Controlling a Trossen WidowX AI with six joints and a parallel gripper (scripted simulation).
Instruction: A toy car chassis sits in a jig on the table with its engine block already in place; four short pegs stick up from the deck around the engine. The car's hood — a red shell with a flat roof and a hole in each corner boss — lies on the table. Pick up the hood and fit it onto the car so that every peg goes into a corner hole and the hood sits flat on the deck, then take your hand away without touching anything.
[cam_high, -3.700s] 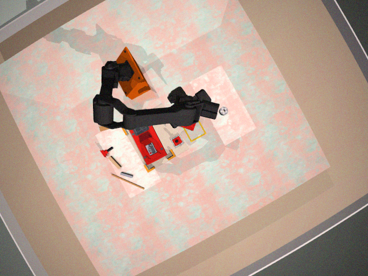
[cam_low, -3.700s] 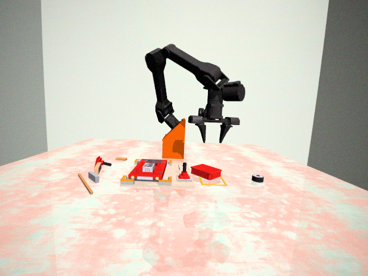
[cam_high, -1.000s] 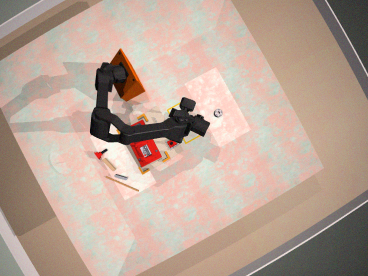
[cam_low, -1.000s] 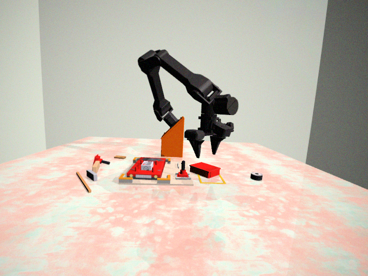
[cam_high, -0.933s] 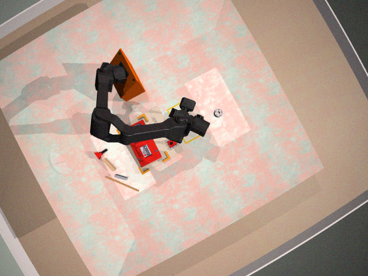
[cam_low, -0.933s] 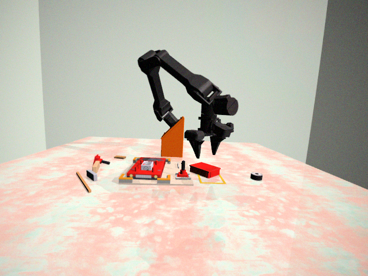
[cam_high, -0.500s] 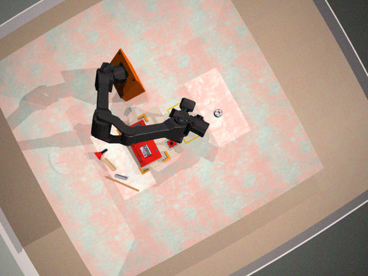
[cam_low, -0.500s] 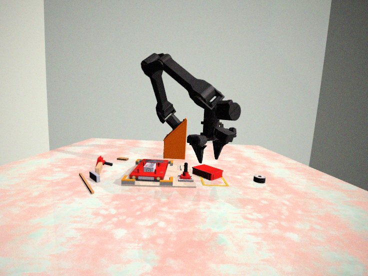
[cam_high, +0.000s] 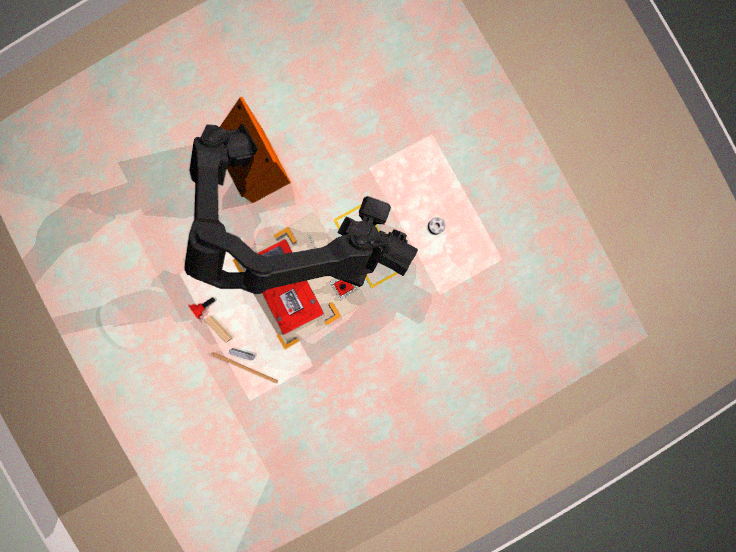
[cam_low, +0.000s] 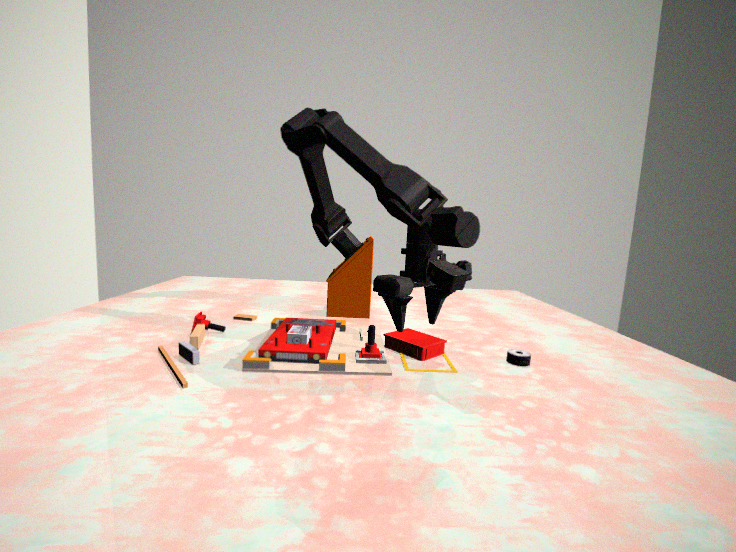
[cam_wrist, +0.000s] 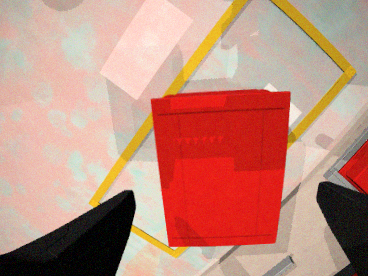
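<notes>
Below the wide-open, empty tool (cam_low: 416, 326) (cam_wrist: 226, 196), red hood (cam_low: 415, 344) (cam_wrist: 222, 175), its long axis running across the line between fingertips; lowering straddles its sides.

In the exterior view, plain grey walls (cam_low: 368, 71) stand behind the counter (cam_high: 416, 386) (cam_low: 356, 463) (cam_wrist: 55, 125), with a paler wall at the left and a darker one at the right. The counter has a mottled surface of pink and pale green. From above, brown floor (cam_high: 594, 118) is around it, and soft shadows and brighter patches of light lie on the counter.
</notes>
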